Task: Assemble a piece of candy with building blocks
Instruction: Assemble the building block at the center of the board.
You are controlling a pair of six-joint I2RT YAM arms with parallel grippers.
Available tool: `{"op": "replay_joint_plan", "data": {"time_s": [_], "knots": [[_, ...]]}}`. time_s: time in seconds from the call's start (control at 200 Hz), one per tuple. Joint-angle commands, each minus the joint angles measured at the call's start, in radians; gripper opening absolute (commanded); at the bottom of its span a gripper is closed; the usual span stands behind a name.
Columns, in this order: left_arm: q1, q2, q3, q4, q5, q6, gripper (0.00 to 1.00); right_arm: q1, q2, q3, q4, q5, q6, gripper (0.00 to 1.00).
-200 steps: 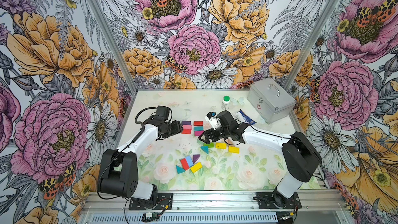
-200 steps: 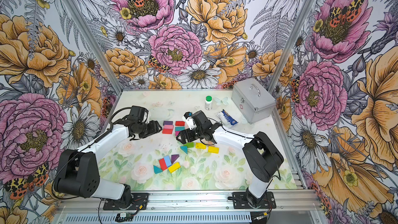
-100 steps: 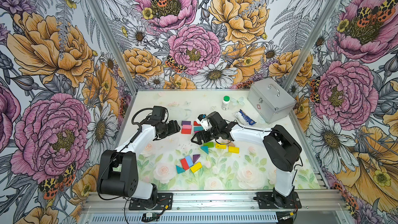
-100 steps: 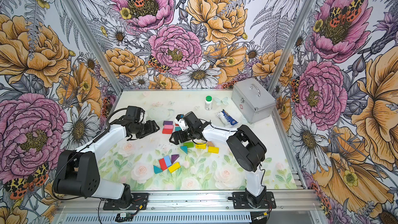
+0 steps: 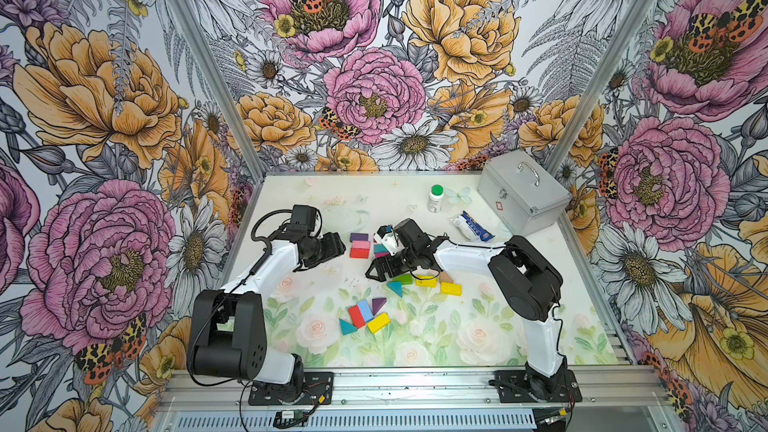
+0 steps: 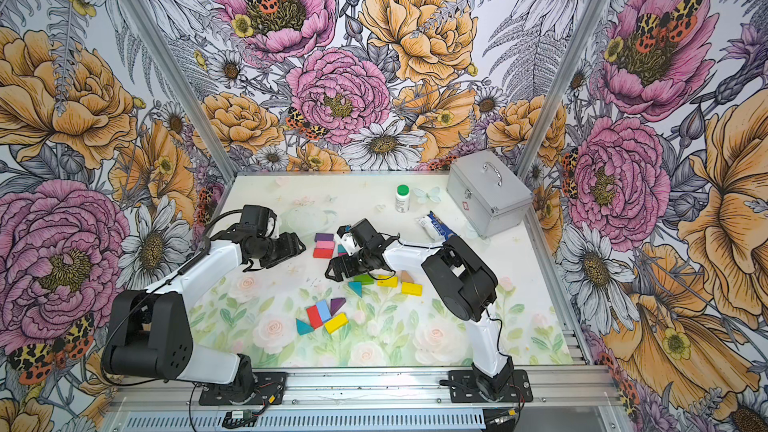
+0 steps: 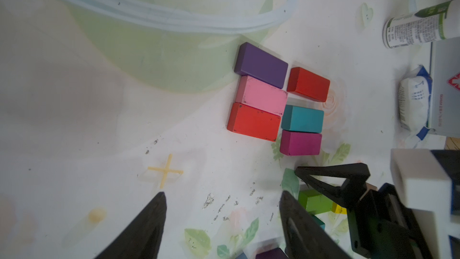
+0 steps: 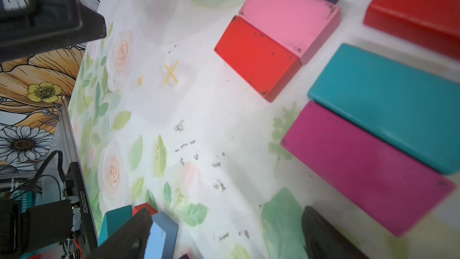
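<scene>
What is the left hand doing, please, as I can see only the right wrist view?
Observer: The left hand is open and empty, pointing toward the red block.
Operator: Thank you; are there blocks outside my frame?
Observer: Yes, a green block lies close beside your right hand.
Operator: And is anything else further back?
Observer: A white bottle stands upright near the back of the table.
</scene>
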Motion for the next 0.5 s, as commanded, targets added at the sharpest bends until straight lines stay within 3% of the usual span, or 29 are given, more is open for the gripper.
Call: {"op": "replay_joint_plan", "data": {"time_s": [0.0,0.495], "knots": [[0.007,-0.024,-0.008,-0.003,0.011,0.023,0.72,0.004,0.034,0.033,0.015,0.013,-0.002,0.95],[0.005,-0.024,-0.008,-0.002,0.018,0.023,0.72,-0.011,0.079,0.079,0.013,0.044,-0.007,0.94]]}}
